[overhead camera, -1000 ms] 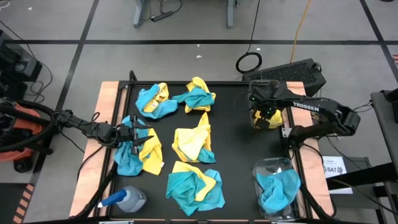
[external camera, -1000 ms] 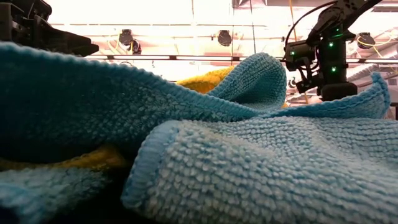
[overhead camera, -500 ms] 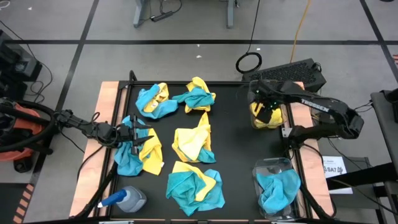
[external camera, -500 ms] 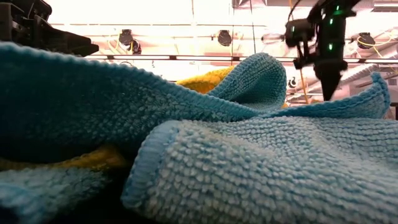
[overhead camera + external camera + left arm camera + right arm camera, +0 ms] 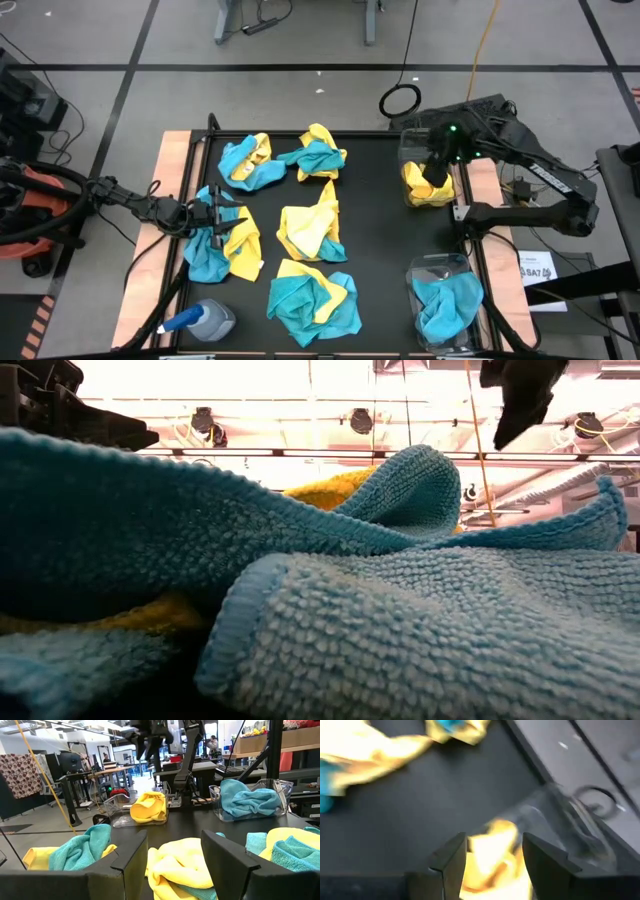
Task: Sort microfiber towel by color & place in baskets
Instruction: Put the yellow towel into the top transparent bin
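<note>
Microfiber towels lie mostly unsorted: five mixed clumps of yellow and teal cloth sit on the black table (image 5: 375,240). One clump (image 5: 247,160) is near the far left corner, another (image 5: 318,152) just beside it along the far edge, a third (image 5: 312,228) at the middle, a fourth (image 5: 224,245) by the left edge, and a fifth (image 5: 312,298) at the near edge.

Sorting has only begun, judging by the two baskets along the right edge. The far basket (image 5: 408,150) holds a yellow towel (image 5: 428,190). The near basket (image 5: 440,268) holds a teal towel (image 5: 447,303). Each seems to have one or two cloths inside, so the greater part of the job is left. Every remaining clump must also be pulled apart by colour first.

The right gripper (image 5: 436,172) hangs above the far basket. Its jaws stand apart and empty, with the yellow towel lying loose below them in the right wrist view. The left gripper (image 5: 222,214) hangs above the left-edge clump. Its jaws stand partly apart, and the left wrist view shows yellow cloth lying on the table beyond the empty fingers (image 5: 125,857).

A blue-capped spray bottle (image 5: 203,320) lies at the near left corner.
</note>
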Robot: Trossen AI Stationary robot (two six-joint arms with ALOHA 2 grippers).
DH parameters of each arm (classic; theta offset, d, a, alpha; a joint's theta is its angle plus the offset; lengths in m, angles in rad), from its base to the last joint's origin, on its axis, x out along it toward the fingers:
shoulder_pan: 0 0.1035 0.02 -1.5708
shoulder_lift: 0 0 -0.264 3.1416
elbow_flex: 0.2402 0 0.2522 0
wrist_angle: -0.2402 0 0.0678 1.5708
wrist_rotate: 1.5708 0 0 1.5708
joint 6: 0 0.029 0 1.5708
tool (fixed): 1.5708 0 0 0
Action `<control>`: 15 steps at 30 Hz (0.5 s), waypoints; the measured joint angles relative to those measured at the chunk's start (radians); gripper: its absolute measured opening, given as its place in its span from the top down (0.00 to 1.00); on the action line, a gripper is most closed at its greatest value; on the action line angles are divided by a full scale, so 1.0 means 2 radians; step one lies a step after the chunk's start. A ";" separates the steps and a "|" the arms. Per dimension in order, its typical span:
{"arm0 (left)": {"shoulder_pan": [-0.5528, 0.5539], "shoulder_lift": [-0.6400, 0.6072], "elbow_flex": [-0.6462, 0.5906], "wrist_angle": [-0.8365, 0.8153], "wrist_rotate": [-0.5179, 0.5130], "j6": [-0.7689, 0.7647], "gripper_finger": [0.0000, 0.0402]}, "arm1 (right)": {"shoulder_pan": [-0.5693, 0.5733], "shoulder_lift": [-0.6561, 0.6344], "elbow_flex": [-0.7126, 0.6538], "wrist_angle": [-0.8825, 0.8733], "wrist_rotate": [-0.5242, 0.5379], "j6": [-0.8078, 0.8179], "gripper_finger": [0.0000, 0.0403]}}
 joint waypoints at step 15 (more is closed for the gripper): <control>0.000 0.000 0.000 0.000 0.000 0.000 0.52 | 0.103 -0.009 0.000 0.128 -0.240 -0.040 0.54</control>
